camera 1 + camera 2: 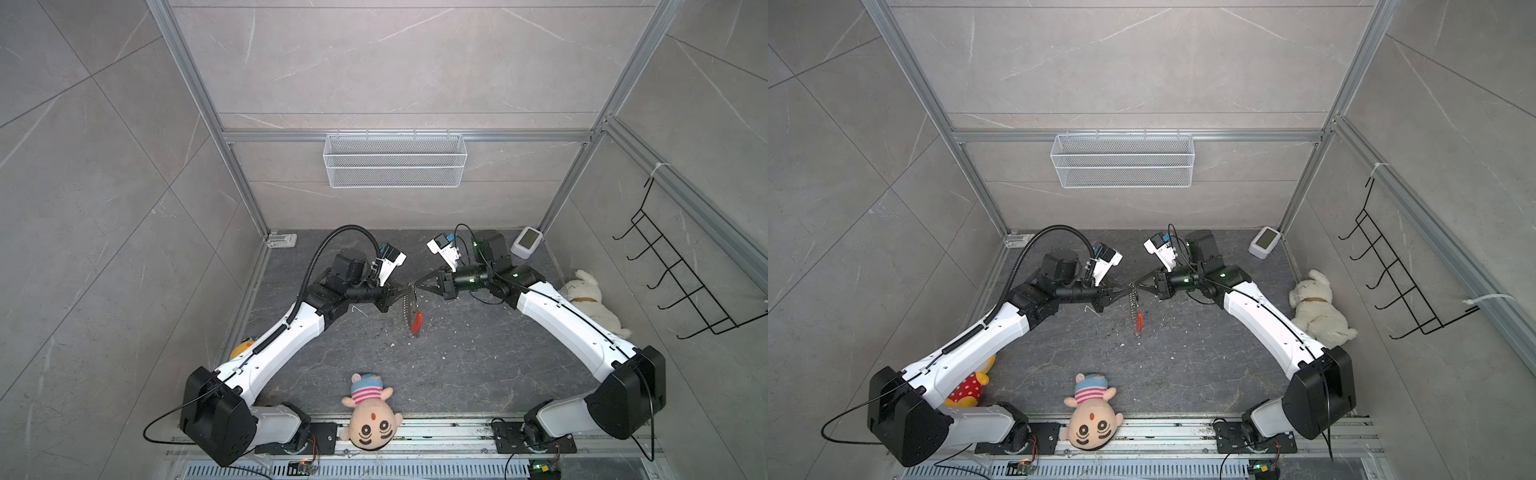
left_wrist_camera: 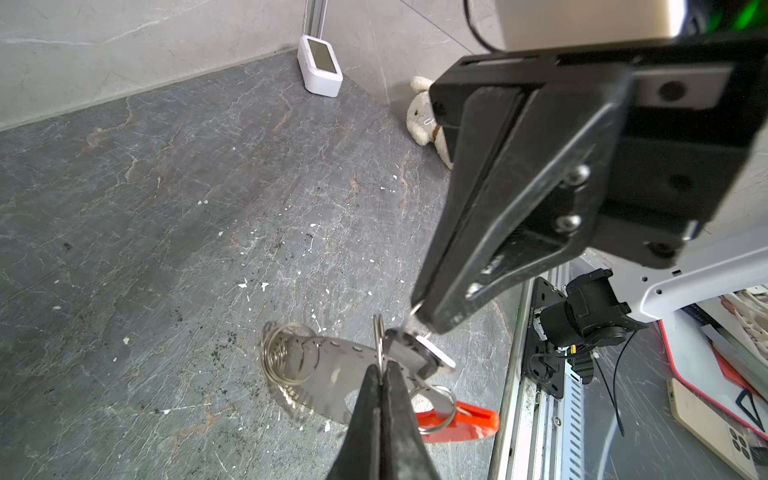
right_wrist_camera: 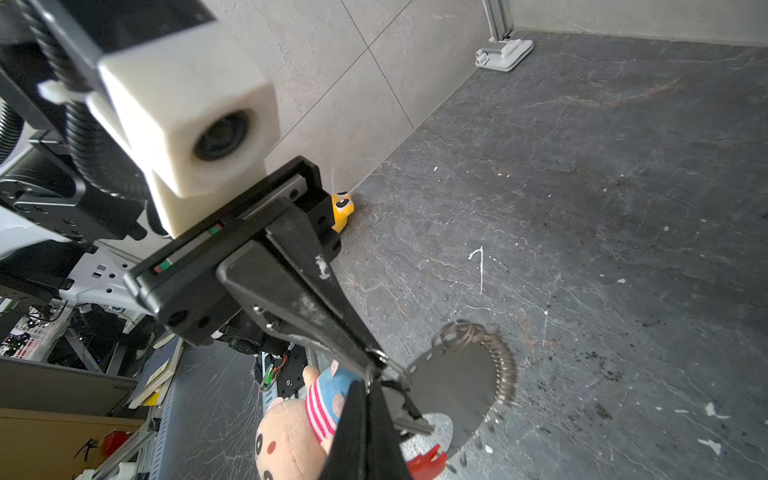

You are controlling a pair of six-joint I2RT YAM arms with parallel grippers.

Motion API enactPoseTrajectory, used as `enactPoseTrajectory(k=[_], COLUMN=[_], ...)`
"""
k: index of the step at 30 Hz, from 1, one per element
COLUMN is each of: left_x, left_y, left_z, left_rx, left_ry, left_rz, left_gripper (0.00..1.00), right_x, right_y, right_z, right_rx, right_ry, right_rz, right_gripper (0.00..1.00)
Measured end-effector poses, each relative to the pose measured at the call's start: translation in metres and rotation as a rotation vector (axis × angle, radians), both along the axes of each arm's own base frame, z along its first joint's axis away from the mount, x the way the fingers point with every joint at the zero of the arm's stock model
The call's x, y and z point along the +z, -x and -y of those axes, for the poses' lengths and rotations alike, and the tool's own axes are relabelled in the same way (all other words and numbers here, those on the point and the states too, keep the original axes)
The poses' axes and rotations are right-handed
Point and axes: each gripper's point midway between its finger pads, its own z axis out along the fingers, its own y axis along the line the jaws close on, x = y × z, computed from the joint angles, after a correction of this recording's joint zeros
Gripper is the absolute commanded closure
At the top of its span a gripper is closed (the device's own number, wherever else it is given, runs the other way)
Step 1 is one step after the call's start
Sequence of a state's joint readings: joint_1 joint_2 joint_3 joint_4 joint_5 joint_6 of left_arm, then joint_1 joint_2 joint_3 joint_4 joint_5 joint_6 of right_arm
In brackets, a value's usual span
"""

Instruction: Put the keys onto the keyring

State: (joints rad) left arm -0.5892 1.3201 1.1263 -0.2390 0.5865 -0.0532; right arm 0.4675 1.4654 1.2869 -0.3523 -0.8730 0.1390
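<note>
In both top views the two grippers meet tip to tip in mid-air over the middle of the dark floor. The keyring [image 1: 409, 309] [image 1: 1133, 305] hangs below them, its red segment [image 1: 417, 321] lowest. The left wrist view shows it as a flat metal plate [image 2: 332, 374] strung with small silver rings. My left gripper [image 2: 380, 365] [image 1: 405, 291] is shut on one thin upright ring at the keyring. The keys [image 2: 419, 353] [image 3: 409, 417], black-headed with a short blade, dangle between both tips. My right gripper [image 3: 368, 384] [image 2: 419, 316] [image 1: 415, 286] is shut on the small ring they hang from.
A pink-faced plush doll [image 1: 372, 419] lies at the front rail, a white plush dog [image 1: 590, 299] by the right wall and a yellow plush [image 1: 242, 347] under the left arm. A white device [image 1: 527, 241] sits at the back right. A thin white bent wire [image 1: 357, 309] lies on the floor.
</note>
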Motion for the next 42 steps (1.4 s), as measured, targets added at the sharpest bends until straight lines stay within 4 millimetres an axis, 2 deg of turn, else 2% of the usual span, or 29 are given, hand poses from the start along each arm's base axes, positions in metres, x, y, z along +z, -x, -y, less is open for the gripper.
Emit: enactPoseTrajectory(k=[6, 25, 42], left_x=[0.0003, 0.0051, -0.0026], left_y=[-0.0002, -0.0017, -0.0021], left_z=[0.0003, 0.0024, 0.0065], left_rx=[0.000, -0.006, -0.023], left_ry=[-0.001, -0.003, -0.008], left_rz=[-0.002, -0.010, -0.035], left_gripper=[1.00, 1.00, 1.00], right_x=[-0.0101, -0.0032, -0.0003], right_y=[-0.0029, -0.0018, 0.0009], right_z=[-0.0046, -0.0020, 0.0026], right_rx=[0.007, -0.013, -0.023], right_ry=[0.013, 0.036, 0.054], right_rz=[-0.025, 0.011, 0.037], right_gripper=[1.00, 1.00, 1.00])
